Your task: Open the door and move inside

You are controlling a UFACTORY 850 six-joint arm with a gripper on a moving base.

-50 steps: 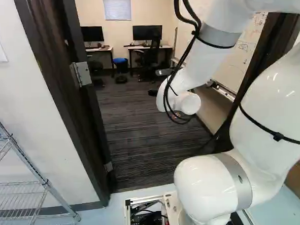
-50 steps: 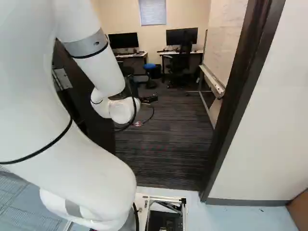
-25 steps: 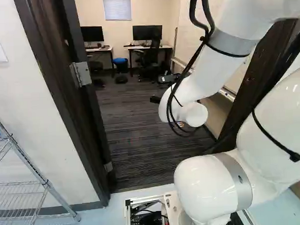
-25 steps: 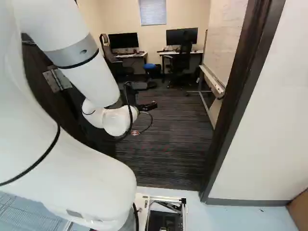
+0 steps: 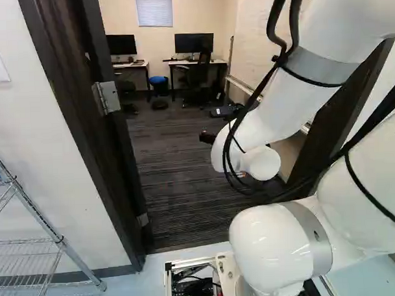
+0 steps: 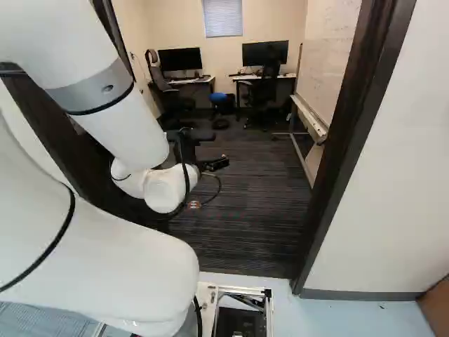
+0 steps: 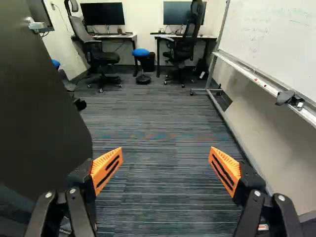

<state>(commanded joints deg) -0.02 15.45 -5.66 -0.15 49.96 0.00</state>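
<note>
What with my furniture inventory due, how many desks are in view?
2: one desk at the far wall, nearer the door; the other desk nearer the whiteboard. More may be hidden behind the door.

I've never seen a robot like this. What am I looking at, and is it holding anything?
The machine is one white robot arm on a moving base, at an open doorway. Two views come from cameras on the base, behind the arm, left and right, showing one scene. The third comes from its wrist, looking along the black gripper, a kind of hand with orange pads. Its two fingers stand wide apart with nothing between them, so nothing is held. Beside the gripper is the dark door, swung open. On the carpet stand desks, office chairs, a blue-topped stool and a whiteboard.
</note>
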